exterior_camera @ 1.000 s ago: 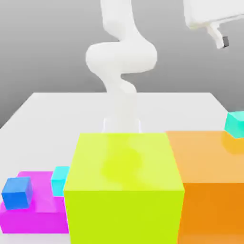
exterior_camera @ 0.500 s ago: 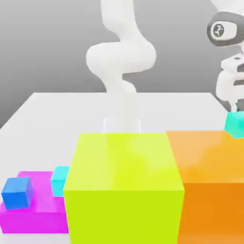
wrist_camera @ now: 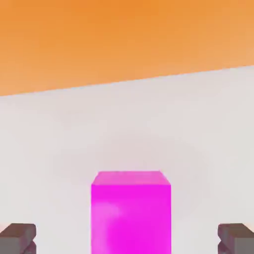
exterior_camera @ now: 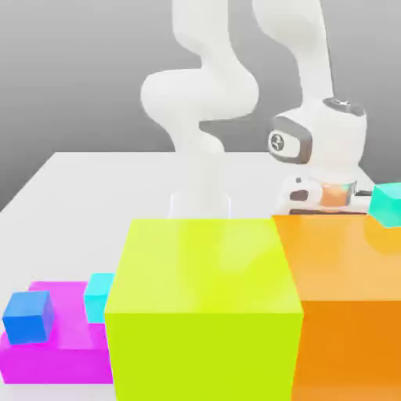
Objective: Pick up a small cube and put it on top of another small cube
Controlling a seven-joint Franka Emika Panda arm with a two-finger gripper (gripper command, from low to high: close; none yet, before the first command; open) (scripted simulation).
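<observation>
**Gripper spread over pink cube behind orange block**

Hand view: pink cube (wrist_camera: 131, 211) sat on the white table (wrist_camera: 59, 149), centred between the two dark fingertips (wrist_camera: 18, 237). Jaws were wide apart, one tip on each side of the cube, neither touching it. Gripper (wrist_camera: 127, 238) was open around the cube with clear gaps on both sides. The orange block (wrist_camera: 124, 39) rose as a wall just beyond the cube, table showing between them.

Exterior view: arm (exterior_camera: 200, 102) bent down behind the orange block (exterior_camera: 345, 298), hand (exterior_camera: 321, 168) low at the block's far edge. The fingers and the pink cube were hidden behind the block from here. A teal cube (exterior_camera: 387, 204) sat on top of the orange block near its far edge, toward the exterior view's right. Yellow-green block (exterior_camera: 204, 313) stood beside the orange block, touching it, at the near edge of the table (exterior_camera: 86, 176). At the near corner on the exterior view's left lay a flat magenta block (exterior_camera: 70, 345) carrying a blue cube (exterior_camera: 28, 316) and a second teal cube (exterior_camera: 99, 295), the latter just beside the yellow-green block.
</observation>
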